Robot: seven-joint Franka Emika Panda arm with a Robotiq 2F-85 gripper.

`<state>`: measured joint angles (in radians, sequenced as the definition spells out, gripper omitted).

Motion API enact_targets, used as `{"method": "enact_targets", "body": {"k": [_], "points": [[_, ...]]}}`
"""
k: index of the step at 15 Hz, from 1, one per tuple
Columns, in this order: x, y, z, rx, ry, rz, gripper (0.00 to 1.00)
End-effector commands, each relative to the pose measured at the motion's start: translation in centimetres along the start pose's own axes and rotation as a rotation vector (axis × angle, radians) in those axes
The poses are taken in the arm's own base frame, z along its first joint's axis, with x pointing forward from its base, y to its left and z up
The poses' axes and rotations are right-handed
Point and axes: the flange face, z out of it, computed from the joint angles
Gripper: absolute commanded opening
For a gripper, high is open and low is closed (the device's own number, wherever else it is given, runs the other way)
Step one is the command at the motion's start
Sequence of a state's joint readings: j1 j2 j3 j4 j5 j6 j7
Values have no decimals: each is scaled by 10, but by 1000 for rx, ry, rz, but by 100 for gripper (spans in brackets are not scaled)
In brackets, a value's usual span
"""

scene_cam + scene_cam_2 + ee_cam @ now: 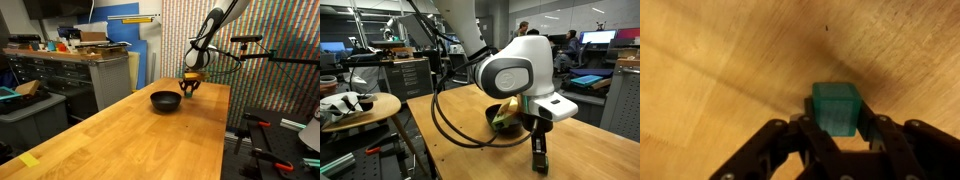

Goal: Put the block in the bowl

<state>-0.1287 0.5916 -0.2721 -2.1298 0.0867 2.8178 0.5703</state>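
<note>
The wooden desk (130,140) carries the black bowl (165,100) near its far edge, and the arm (515,75) comes down just beside it, between the bowl and a far corner. The claw (191,90) is clamped on the green block (835,108) — one finger against each side — low over the wood, outside the bowl.

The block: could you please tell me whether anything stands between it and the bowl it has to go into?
Nothing visible does: the block sits clamped in the gripper, and in an exterior view only bare table shows between it and the bowl.
</note>
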Motion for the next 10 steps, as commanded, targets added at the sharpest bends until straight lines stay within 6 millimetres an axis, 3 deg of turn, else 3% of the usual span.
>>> {"method": "enact_targets", "body": {"k": [1, 6, 10], "points": [[10, -1, -12, 12, 10, -18, 17], [18, -8, -50, 21, 13, -38, 17], [28, -21, -95, 17, 4, -67, 17]]}}
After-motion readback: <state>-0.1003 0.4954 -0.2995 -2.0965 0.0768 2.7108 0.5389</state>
